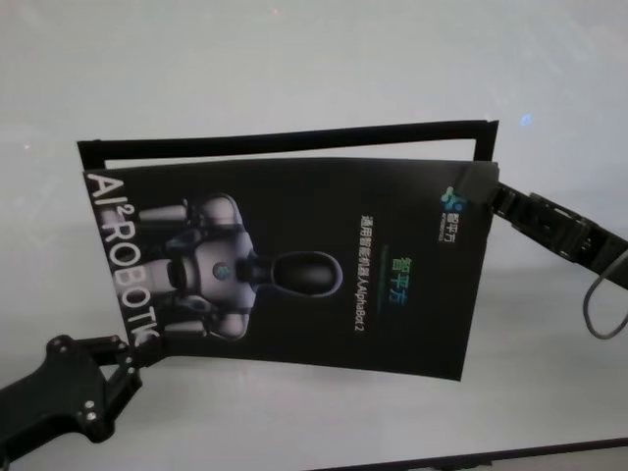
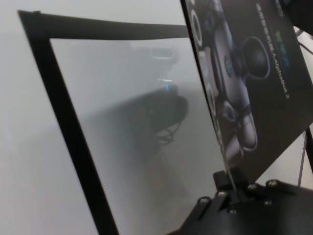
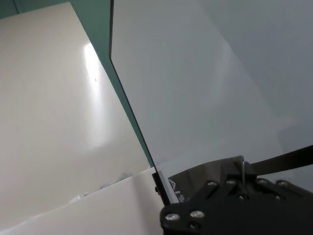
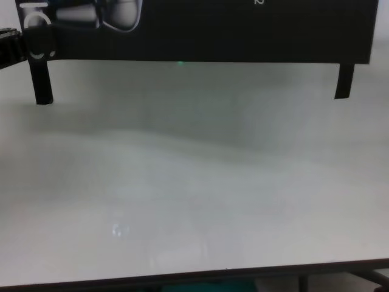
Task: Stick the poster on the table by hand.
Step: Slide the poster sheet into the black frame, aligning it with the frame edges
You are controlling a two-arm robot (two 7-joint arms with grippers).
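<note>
The poster [image 1: 294, 265] is a black glossy sheet with a grey-white robot and white letters. It is held between both grippers, tilted, above the white table [image 1: 294, 59]. My left gripper [image 1: 137, 345] is shut on its near left corner; in the left wrist view its fingers [image 2: 230, 188] pinch the sheet's edge [image 2: 264, 73]. My right gripper [image 1: 479, 184] is shut on the far right corner, and the right wrist view shows it [image 3: 242, 171] clamped on a thin edge. In the chest view the poster's lower edge [image 4: 213, 30] hangs above the table [image 4: 194, 182].
Narrow black tape strips [image 1: 294, 135] lie on the table as a frame, along the far side and down both ends [image 2: 63, 122]. Two strip ends [image 4: 41, 85] show below the poster in the chest view. The table's dark front edge [image 4: 194, 278] is near me.
</note>
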